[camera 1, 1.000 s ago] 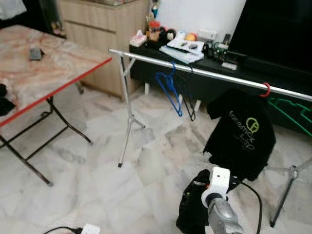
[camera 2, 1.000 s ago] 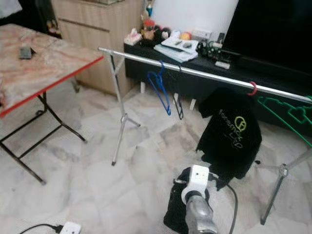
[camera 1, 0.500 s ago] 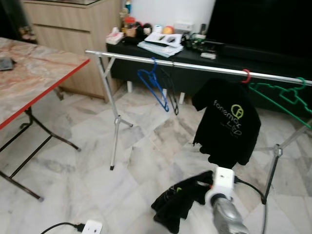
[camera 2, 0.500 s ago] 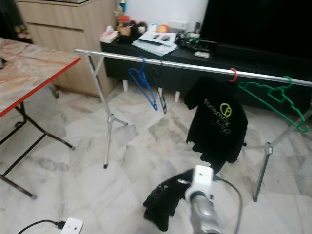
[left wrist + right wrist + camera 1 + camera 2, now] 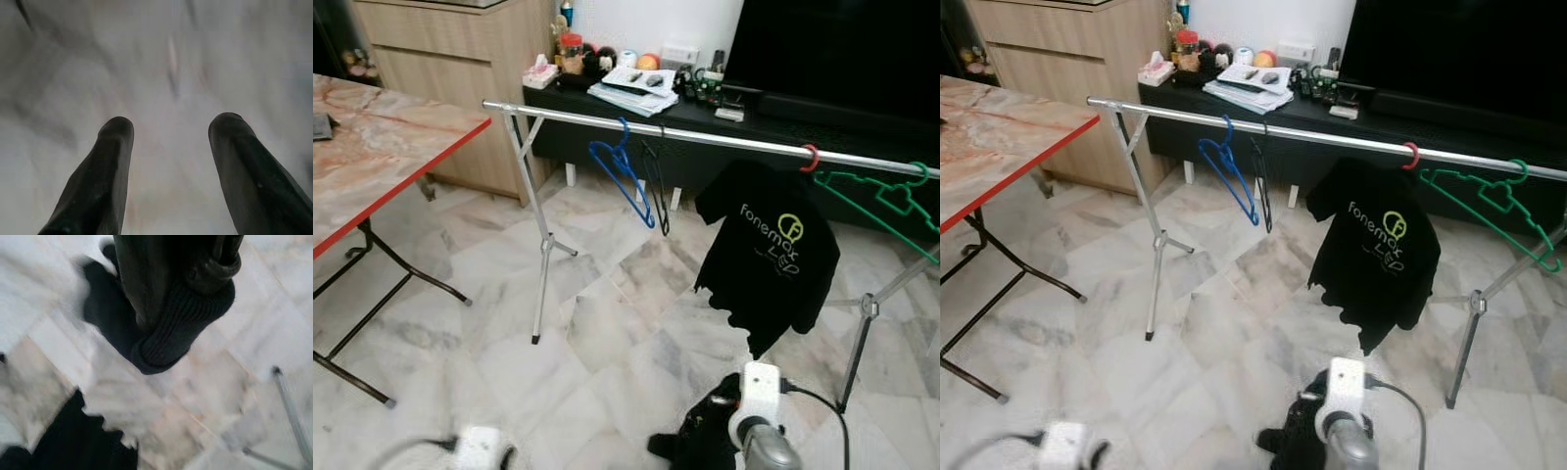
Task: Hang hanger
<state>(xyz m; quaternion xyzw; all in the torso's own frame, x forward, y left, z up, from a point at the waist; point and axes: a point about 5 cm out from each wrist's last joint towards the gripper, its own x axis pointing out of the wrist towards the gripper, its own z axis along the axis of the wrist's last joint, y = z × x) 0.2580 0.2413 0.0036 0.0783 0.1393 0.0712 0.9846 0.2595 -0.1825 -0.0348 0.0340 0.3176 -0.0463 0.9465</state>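
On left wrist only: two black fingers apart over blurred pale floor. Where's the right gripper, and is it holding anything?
Observer: The right gripper is low in front of the robot, shut on a black garment with a ribbed edge. I can't tell whether there's a hanger inside it.
Operator: Rail in sight?
Observer: Yes, a silver rail stands ahead on tripod legs.
Operator: Any free hangers on it?
Observer: A blue hanger, a black hanger and a green hanger hang bare. A red hook carries a black T-shirt.
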